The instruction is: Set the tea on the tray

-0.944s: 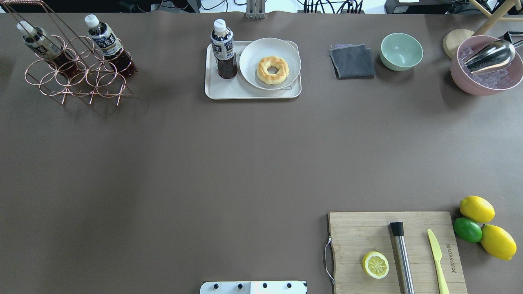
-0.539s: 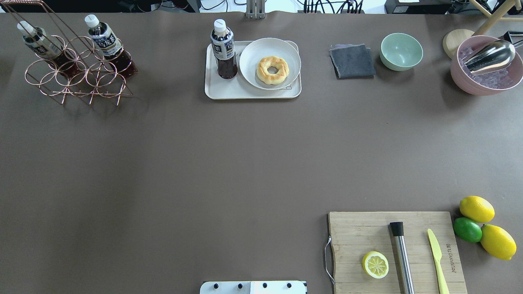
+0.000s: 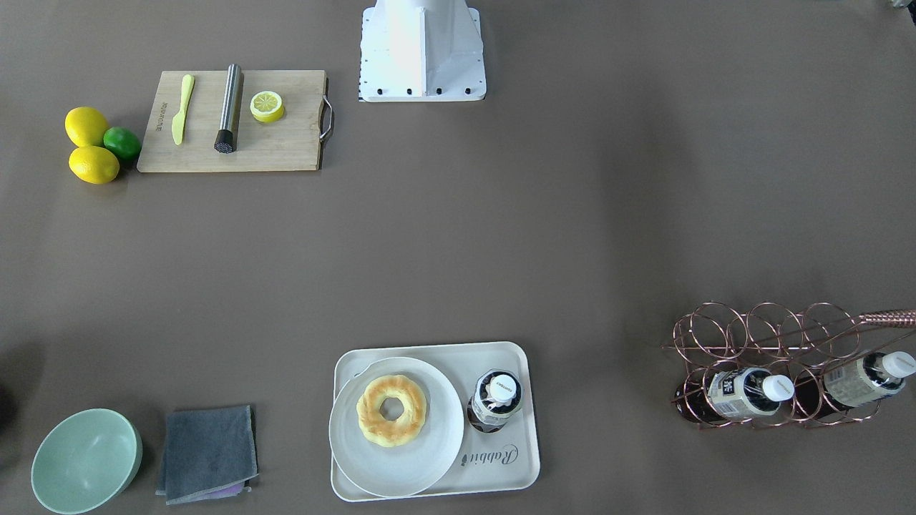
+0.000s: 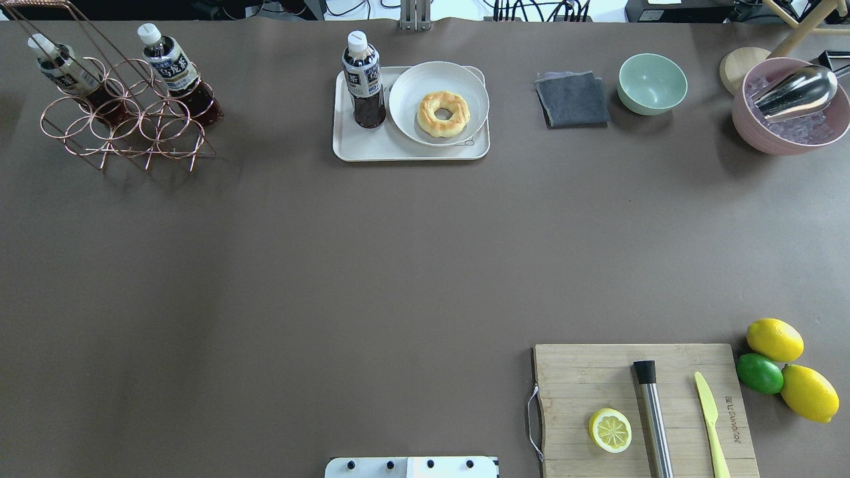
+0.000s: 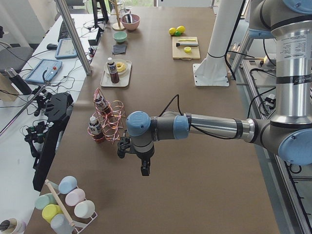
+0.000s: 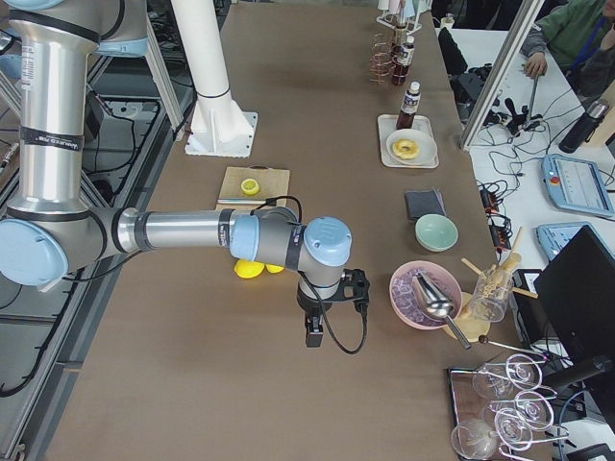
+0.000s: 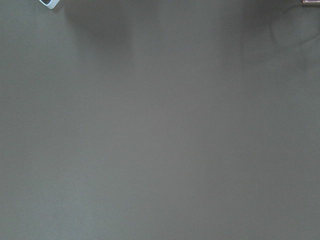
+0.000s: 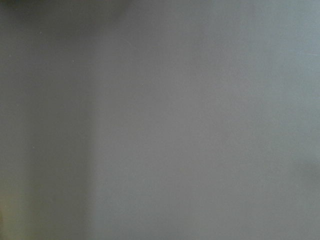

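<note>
Facing the robot: the tea (image 3: 495, 400) stands on the tray (image 3: 509, 478) beside the plate (image 3: 401, 465). Overhead: upright there. Side views: left gripper (image 5: 142, 165) and right gripper (image 6: 314, 331) hang over the table (image 5: 195, 161); fingers released or clenched, cannot tell

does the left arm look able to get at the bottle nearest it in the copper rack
Probably yes. The left gripper hangs over bare table beside the copper rack, nothing between them. The nearest bottle leans in the rings with its cap and neck sticking out, so a grasp there looks free.
</note>
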